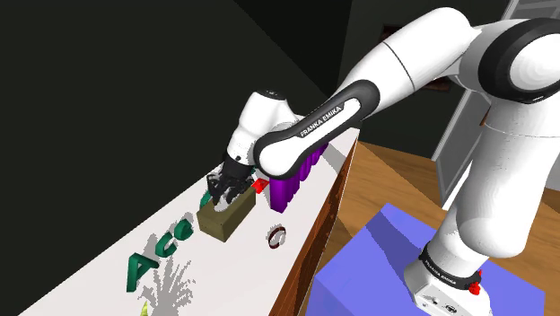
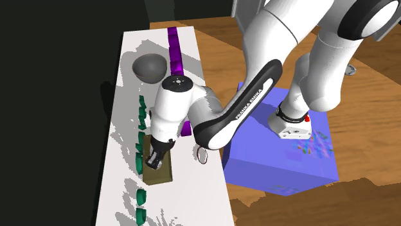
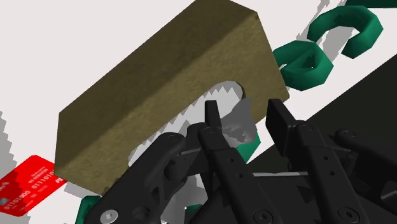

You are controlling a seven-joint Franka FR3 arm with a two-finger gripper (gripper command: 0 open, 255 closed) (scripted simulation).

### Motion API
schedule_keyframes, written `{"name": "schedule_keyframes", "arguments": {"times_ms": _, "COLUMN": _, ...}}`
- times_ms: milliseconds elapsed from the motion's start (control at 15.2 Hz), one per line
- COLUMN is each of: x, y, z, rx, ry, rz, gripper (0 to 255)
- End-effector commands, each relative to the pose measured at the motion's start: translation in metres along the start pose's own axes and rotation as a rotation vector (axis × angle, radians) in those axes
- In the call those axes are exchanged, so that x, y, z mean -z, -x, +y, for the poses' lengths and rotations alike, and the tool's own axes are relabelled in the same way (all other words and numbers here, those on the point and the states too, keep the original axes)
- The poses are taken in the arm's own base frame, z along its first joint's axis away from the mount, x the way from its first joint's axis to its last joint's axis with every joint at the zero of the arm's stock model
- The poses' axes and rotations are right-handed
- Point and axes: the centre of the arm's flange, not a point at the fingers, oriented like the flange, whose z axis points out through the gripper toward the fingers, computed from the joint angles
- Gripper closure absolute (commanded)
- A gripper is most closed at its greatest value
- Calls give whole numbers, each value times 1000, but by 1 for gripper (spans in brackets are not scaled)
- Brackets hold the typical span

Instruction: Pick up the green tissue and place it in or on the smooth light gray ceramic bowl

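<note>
While fingers [image 3: 278, 119] stand apart at olive tissue box [image 3: 159, 89], white counter [image 2: 193, 196], wood floor [image 1: 390, 190]

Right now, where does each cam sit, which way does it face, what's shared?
Shoulder view: beside the stand, looking down along the white table; arm and gripper show.
Second exterior view: overhead, looking down at the table; arm and stand show.
Wrist view: on the hand, facing the olive box; black fingers show, apart.
All share the olive box and green letters.

A: What can you read?
B: FRANKA EMIKA on the robot arm [image 1: 314, 121]. Big green letters [image 1: 157, 251], A then c, on the table [image 1: 233, 278]. The red card's [image 3: 25, 184] words are too small.
</note>
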Motion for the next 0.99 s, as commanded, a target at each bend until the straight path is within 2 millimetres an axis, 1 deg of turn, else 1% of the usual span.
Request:
{"name": "schedule_keyframes", "arguments": {"times_ms": 0, "x": 3, "y": -1, "z": 0, "rx": -1, "ry": 5, "rz": -4, "gripper": 255}}
{"name": "schedule_keyframes", "arguments": {"times_ms": 924, "x": 70, "y": -14, "z": -27, "rx": -1, "ry": 5, "rz": -4, "gripper": 255}}
